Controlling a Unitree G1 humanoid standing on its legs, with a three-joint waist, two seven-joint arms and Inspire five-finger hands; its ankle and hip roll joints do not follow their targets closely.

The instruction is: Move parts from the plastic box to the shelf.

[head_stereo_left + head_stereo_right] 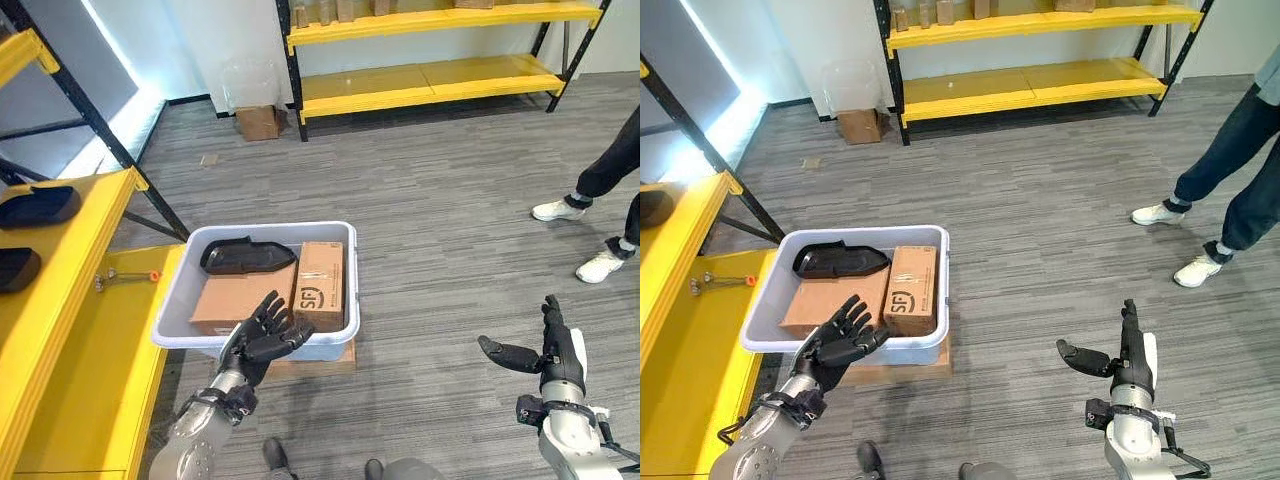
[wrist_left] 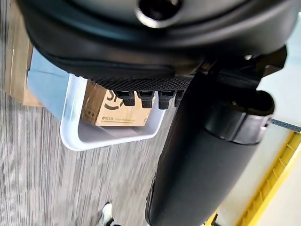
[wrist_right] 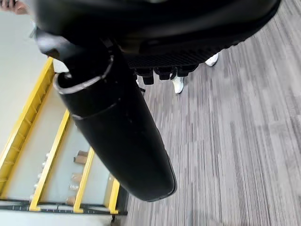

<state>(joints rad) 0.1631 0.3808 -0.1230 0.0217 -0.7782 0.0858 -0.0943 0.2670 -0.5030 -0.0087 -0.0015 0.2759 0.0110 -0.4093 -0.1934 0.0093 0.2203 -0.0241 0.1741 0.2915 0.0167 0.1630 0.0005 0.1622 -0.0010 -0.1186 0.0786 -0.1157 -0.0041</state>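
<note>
A pale plastic box stands on a cardboard box beside the yellow shelf. Inside lie a black moulded part, a flat cardboard carton and an upright cardboard carton. My left hand hovers open over the box's near rim, its fingers spread and holding nothing. My right hand is raised over the bare floor well to the right of the box, fingers straight, thumb out. Two black parts lie on the shelf's upper level at the far left.
A person's legs and white shoes stand at the right. Another yellow shelf unit lines the far wall, with a small cardboard box on the floor beside it. An orange-tipped tool lies on the near shelf.
</note>
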